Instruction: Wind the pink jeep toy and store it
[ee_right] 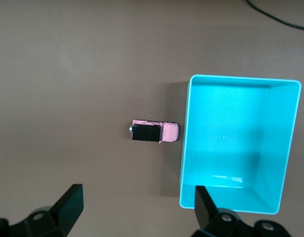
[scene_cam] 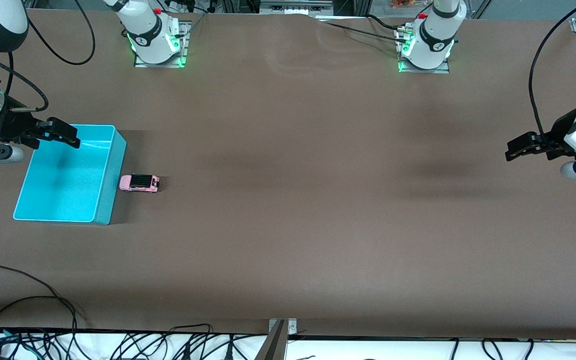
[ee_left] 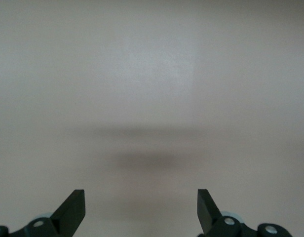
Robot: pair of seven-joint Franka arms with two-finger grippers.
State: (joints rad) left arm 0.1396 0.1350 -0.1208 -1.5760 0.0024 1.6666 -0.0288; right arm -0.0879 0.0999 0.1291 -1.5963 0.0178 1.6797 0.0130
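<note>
The pink jeep toy (scene_cam: 139, 183) stands on its wheels on the brown table, just beside the teal bin (scene_cam: 113, 172), on the bin's side toward the left arm's end. The right wrist view shows the jeep (ee_right: 154, 132) and the empty bin (ee_right: 231, 143) from above. My right gripper (scene_cam: 65, 134) is open and empty, held high over the bin's rim, apart from the jeep; its fingers (ee_right: 69, 200) frame bare table in its wrist view. My left gripper (scene_cam: 514, 149) is open and empty, waiting over bare table at the left arm's end, and its wrist view (ee_left: 141, 195) shows only table.
The two arm bases (scene_cam: 157, 37) (scene_cam: 425, 42) stand at the table's edge farthest from the camera. Loose black cables (scene_cam: 33, 300) and a metal bracket (scene_cam: 280, 327) lie along the nearest edge. Brown tabletop stretches between the jeep and the left gripper.
</note>
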